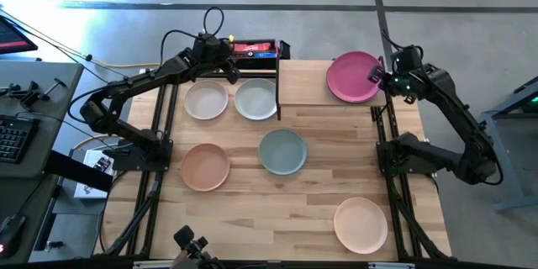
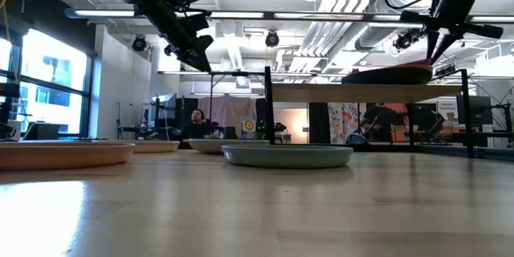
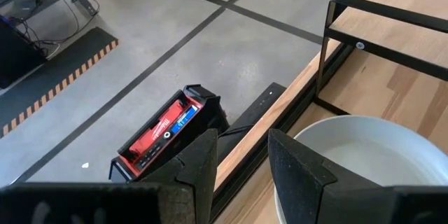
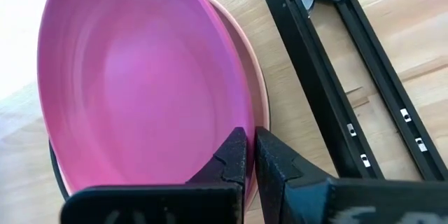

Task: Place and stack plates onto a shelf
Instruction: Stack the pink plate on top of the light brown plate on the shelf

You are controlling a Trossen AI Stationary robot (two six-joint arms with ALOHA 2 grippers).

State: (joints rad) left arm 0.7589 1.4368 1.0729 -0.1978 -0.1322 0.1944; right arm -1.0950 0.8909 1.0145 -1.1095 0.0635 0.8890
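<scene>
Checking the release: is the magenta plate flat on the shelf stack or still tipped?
Tipped. The right gripper is shut on the magenta plate's rim, lifting that edge off the pink plate beneath.

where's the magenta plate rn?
High view: the magenta plate sits on the shelf at its right end, atop another plate, the right gripper shut on its rim.

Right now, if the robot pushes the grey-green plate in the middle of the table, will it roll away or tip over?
Probably neither. The round, shallow grey-green plate sits flat on the wooden tabletop, so it would likely slide. In the low view its wide, low shape looks hard to tip. It seems stiff, perhaps fairly light.
</scene>
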